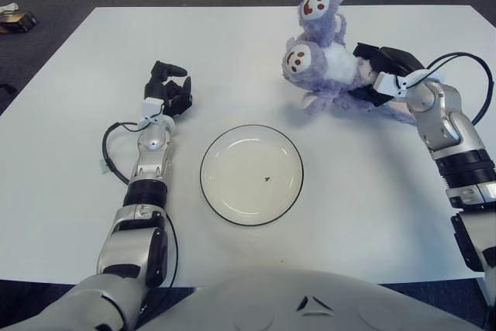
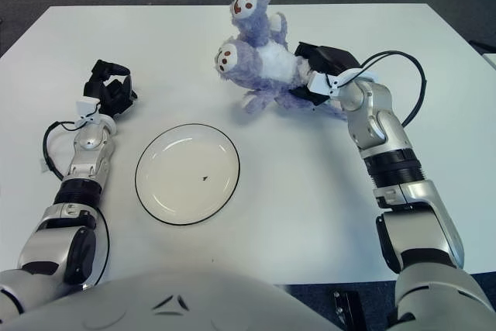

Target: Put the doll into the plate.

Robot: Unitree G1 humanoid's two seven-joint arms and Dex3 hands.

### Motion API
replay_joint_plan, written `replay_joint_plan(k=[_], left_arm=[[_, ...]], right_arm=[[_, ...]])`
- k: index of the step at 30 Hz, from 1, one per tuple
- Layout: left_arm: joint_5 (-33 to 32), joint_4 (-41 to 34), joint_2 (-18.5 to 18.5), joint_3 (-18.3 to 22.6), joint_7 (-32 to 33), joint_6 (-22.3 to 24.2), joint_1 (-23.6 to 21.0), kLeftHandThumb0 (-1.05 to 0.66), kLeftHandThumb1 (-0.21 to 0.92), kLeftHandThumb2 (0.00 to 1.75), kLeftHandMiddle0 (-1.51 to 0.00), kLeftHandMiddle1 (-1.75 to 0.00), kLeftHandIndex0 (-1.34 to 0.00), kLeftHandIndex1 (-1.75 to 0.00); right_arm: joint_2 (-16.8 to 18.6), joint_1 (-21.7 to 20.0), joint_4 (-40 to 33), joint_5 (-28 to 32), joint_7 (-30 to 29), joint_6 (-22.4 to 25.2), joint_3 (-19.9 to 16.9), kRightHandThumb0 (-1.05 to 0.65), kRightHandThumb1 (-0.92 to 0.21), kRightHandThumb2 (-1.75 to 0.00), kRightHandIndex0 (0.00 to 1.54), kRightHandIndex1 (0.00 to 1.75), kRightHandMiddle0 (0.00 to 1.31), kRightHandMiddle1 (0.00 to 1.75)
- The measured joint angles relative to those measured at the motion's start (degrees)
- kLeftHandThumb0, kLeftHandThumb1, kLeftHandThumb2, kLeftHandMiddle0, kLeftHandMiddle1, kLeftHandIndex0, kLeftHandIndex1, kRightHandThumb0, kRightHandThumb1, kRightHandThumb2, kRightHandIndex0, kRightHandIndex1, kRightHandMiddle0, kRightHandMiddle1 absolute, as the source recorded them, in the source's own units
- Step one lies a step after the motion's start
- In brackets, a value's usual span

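Left eye view: my right hand [image 1: 378, 75] is closed on the doll [image 1: 325, 60] at the far right of the surface [image 1: 372, 191]. The plate [image 1: 251, 174] sits empty, well apart. Left hand [image 1: 167, 91], fingers curled around nothing, shows left of the plate. Carrying and releasing remain, I judge.

doll [image 1: 325, 63]: purple-white plush, paw soles up, beyond plate | plate [image 1: 251, 174]: white, dark-rimmed, empty

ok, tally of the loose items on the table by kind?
Doll: 1, purple plush, gripped by the right hand
Plate: 1, white with dark rim, nothing on it
Total: 2
Left hand holds nothing, left of the plate.
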Motion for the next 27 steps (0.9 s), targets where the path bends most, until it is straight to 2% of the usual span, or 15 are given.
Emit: replay_joint_plan(k=[7, 13, 20, 27], left_arm=[[1.0, 2.9, 0.2, 0.1, 5.0, 0.0, -1.7, -0.36, 0.92, 0.3, -0.74, -1.75, -0.43, -1.51], [1.0, 3.8, 0.4, -0.1, 5.7, 0.0, -2.1, -0.36, 0.92, 0.3, -0.73, -1.75, -0.43, -1.51], [1.0, 9.8, 1.0, 0.0, 7.2, -1.5, -4.6, -0.36, 0.92, 0.32, -0.69, -1.75, -0.41, -1.53], [1.0, 12.2, 1.2, -0.2, 7.6, -2.9, -5.8, -0.36, 0.92, 0.32, -0.68, -1.75, -0.41, -1.53]], right_arm=[[-0.1, 0.7, -1.9, 1.9, 0.6, -2.2, -1.0, -0.41, -0.47, -1.11, 0.82, 1.75, 0.48, 1.75], [-0.1, 0.7, -2.5, 2.0, 0.7, -2.7, -1.8, -0.41, -0.47, -1.11, 0.82, 1.75, 0.48, 1.75], [-0.4, 0.7, -4.7, 3.3, 3.1, -3.0, -2.2, -0.41, -0.47, -1.11, 0.81, 1.75, 0.48, 1.75], [-0.4, 0.6, -4.9, 3.8, 3.9, -3.6, -2.3, -0.41, -0.47, -1.11, 0.8, 1.75, 0.48, 1.75]])
